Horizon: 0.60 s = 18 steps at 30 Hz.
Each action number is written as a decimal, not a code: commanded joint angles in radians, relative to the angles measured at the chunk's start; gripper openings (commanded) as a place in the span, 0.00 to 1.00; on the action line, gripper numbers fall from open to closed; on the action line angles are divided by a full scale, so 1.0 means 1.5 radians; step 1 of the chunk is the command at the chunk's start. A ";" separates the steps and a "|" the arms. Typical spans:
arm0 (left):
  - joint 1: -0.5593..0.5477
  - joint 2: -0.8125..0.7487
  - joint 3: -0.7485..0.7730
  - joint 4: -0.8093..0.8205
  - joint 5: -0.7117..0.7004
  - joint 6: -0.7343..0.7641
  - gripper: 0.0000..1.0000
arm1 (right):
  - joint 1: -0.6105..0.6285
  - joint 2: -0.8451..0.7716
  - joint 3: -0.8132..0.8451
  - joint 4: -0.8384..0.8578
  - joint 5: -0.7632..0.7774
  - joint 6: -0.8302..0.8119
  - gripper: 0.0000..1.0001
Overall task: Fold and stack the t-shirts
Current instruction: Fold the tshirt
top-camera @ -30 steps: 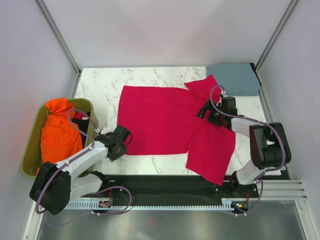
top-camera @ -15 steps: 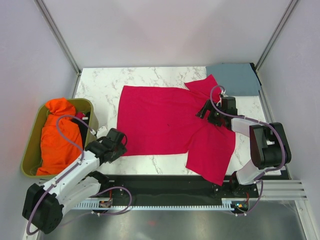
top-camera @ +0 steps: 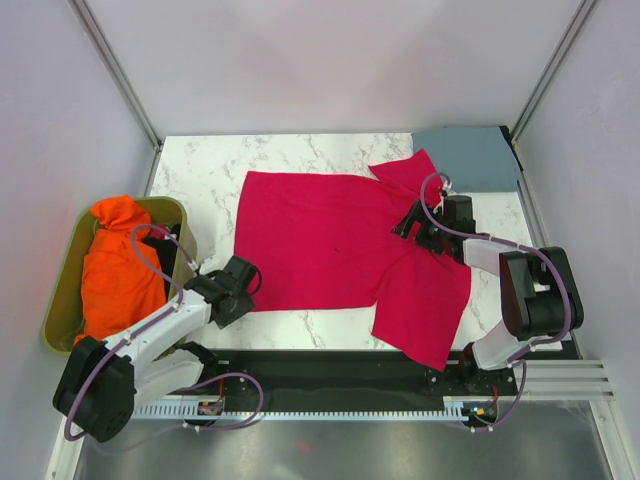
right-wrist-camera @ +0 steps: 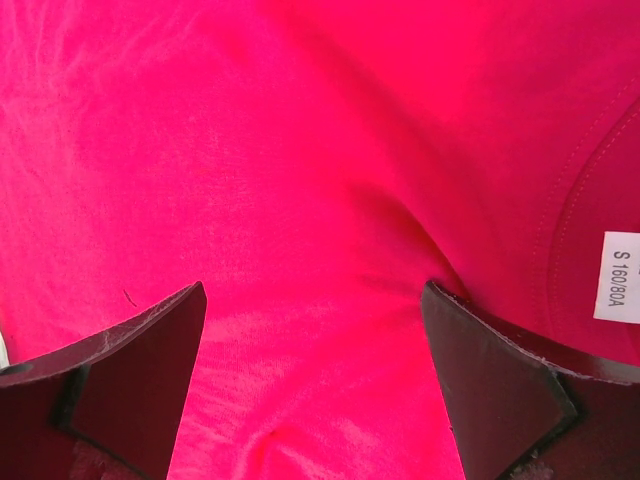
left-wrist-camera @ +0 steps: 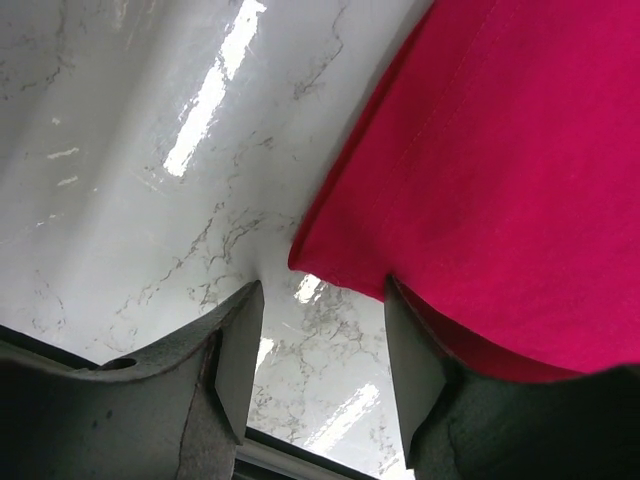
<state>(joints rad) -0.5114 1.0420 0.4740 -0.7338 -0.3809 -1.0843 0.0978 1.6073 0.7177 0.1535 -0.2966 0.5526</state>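
the crimson t-shirt (top-camera: 320,245) lies spread out, unfolded, across the middle of the marble tabletop (top-camera: 200,170). one sleeve points to the far right. on the right, a flap of the shirt reaches down past the near edge of the table. the slate blue-grey t-shirt (top-camera: 468,158) sits as a flat folded rectangle in the far right corner, just beside that far sleeve.

your left gripper (top-camera: 243,280) is low at the near-left corner of the crimson shirt. in the left wrist view its fingers (left-wrist-camera: 235,360) stand apart. the shirt's corner (left-wrist-camera: 300,260) lies on the marble just ahead of the gap, and the hem runs close by the right-hand finger. nothing is pinched; whether that finger touches the cloth, you cannot tell.

your right gripper (top-camera: 415,225) hangs over the shirt's right side, near the collar. in the right wrist view its fingers (right-wrist-camera: 130,370) are spread wide with red cloth filling the view between them, lightly creased, and nothing is gripped. the white size tag (right-wrist-camera: 617,275) shows at the right edge of that view.

off the table's left side stands an olive-green bin (top-camera: 60,300) with an orange cloth (top-camera: 115,265) bundled in it, well apart from both shirts.
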 commanded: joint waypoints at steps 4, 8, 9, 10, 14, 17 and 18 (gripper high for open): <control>-0.001 -0.018 -0.006 0.050 -0.023 -0.012 0.55 | -0.003 0.013 -0.034 -0.070 0.017 -0.015 0.98; -0.001 -0.060 -0.010 0.033 -0.011 -0.012 0.54 | -0.003 0.018 -0.034 -0.067 0.018 -0.014 0.98; -0.001 -0.074 -0.011 0.026 -0.015 -0.012 0.54 | -0.004 0.020 -0.034 -0.065 0.018 -0.014 0.98; -0.001 -0.077 -0.011 0.022 -0.028 -0.010 0.55 | -0.003 0.021 -0.034 -0.064 0.018 -0.013 0.98; 0.000 -0.055 -0.011 0.028 -0.040 -0.017 0.57 | -0.003 0.028 -0.031 -0.062 0.012 -0.011 0.98; 0.004 -0.012 -0.013 0.042 -0.038 -0.019 0.58 | -0.003 0.027 -0.032 -0.062 0.012 -0.011 0.98; 0.006 0.001 -0.015 0.050 -0.034 -0.019 0.58 | -0.002 0.028 -0.032 -0.061 0.011 -0.011 0.98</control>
<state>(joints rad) -0.5106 1.0065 0.4583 -0.7021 -0.3920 -1.0840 0.0978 1.6035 0.7094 0.1635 -0.2985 0.5526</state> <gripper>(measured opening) 0.581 0.979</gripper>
